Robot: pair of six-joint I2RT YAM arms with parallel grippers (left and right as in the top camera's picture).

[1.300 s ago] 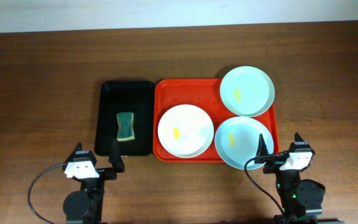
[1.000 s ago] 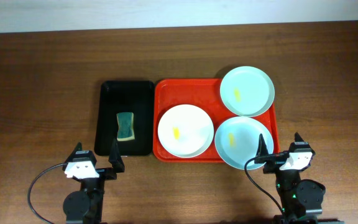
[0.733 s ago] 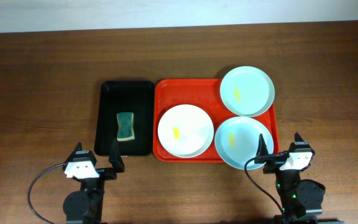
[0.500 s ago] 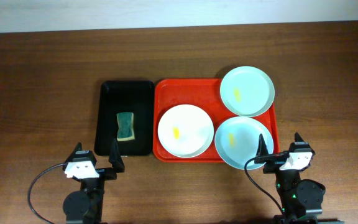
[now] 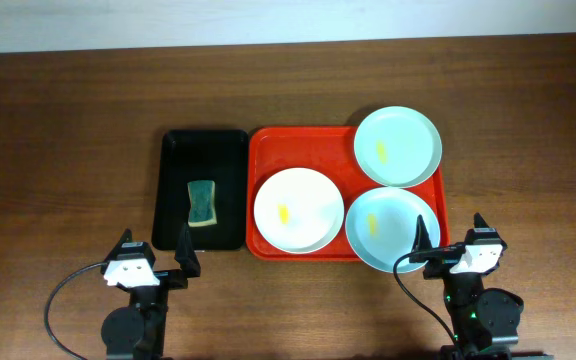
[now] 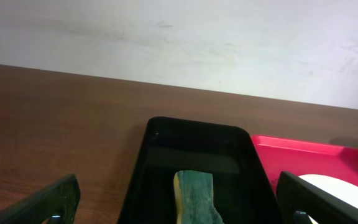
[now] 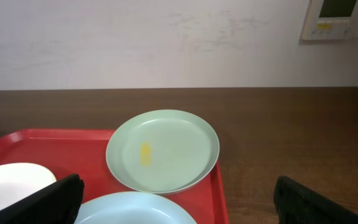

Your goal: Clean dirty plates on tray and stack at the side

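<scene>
1. Plates (image 5: 299, 210), three in all, are being carried by the red tray (image 5: 268, 150), which is being borne at the middle of the tabletop (image 5: 68, 120).
2. The white plate (image 5: 313, 225) is being held in the tray's near left part, and a yellow smear (image 5: 284, 212) is being shown near its centre.
3. The green plate (image 5: 398, 146) is being rested at the tray's far right corner, with its edge being carried out over the far rim. A yellow smear is being shown on it too.
4. The blue plate (image 5: 392, 228) is being rested at the near right corner, edge to edge with the green plate. Its near edge is being carried out past the tray's rim, and it too is being marked with yellow.
5. A black tray (image 5: 206, 150) is being kept just beside the red one, on its left, and a green sponge (image 5: 201, 202) is being held in it, towards its near end.
6. The left pincer (image 5: 154, 240) is being held spread wide and empty above the tabletop, by the black tray's near edge.
7. The right pincer (image 5: 450, 222) is being held equally spread, with nothing being grasped. Its left finger (image 5: 423, 235) is being seen over the blue plate's rim.
</scene>
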